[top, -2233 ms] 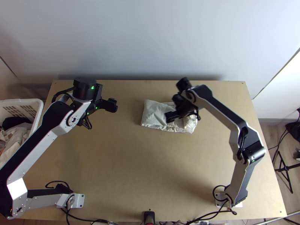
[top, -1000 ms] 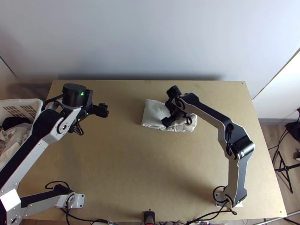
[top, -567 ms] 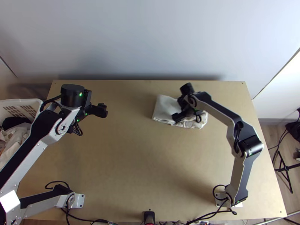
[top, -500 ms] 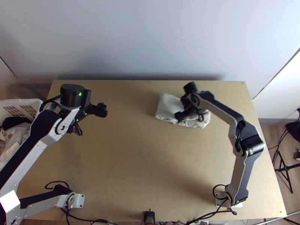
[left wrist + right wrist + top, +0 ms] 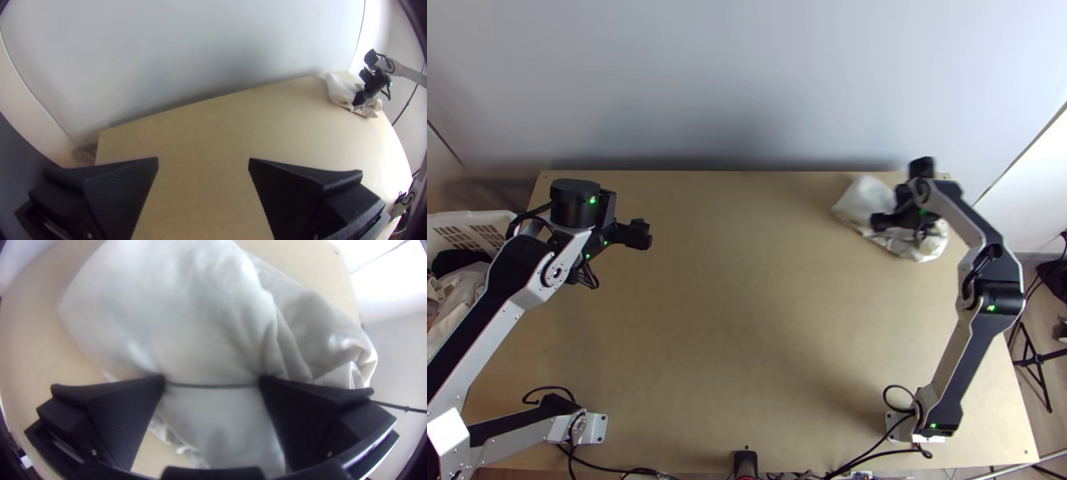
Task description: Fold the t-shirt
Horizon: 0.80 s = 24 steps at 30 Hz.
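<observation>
Here's the white cloth T-shirt (image 5: pixel 861 200), a creased bundle by the far right corner of the light wooden table (image 5: pixel 747 320). My black right gripper (image 5: pixel 901 228) is right at it, fingers well apart, fabric between them; whether they grip it, I can't tell! Nearer the far left corner, my black left gripper (image 5: pixel 641 233) hangs wide open, empty. By the left edge: a white plastic basket (image 5: pixel 483 217).

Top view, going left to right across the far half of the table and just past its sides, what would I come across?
White basket → left gripper → t-shirt → black stand on the floor.
</observation>
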Tool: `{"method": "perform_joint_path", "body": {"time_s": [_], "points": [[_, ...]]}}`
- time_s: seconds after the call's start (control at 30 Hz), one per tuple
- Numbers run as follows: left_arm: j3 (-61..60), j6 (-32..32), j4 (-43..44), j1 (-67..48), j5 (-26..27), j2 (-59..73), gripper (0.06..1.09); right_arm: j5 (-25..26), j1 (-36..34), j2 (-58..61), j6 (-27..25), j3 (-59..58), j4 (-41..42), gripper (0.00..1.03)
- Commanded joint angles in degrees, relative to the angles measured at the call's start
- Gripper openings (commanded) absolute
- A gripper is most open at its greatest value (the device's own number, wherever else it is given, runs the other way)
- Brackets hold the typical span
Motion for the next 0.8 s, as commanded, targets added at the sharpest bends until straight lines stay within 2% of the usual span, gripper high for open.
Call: {"method": "perform_joint_path", "body": {"time_s": [0.0, 0.27, 0.77], "points": [[-0.8, 0.6, -0.3, 0.4, -0.1, -1.0, 1.04, 0.6, -10.3, 5.2, 0.3, 6.9, 0.1, 0.99], [-2.9, 2.4, -0.2, 1.5, -0.1, -3.7, 1.04, 1.5, -13.4, 4.9, 1.2, 8.0, -1.4, 0.99], [-8.8, 3.3, 0.8, 4.3, -0.2, -13.8, 1.04, -0.1, -9.2, -9.1, 1.7, 8.0, -1.4, 0.99]]}}
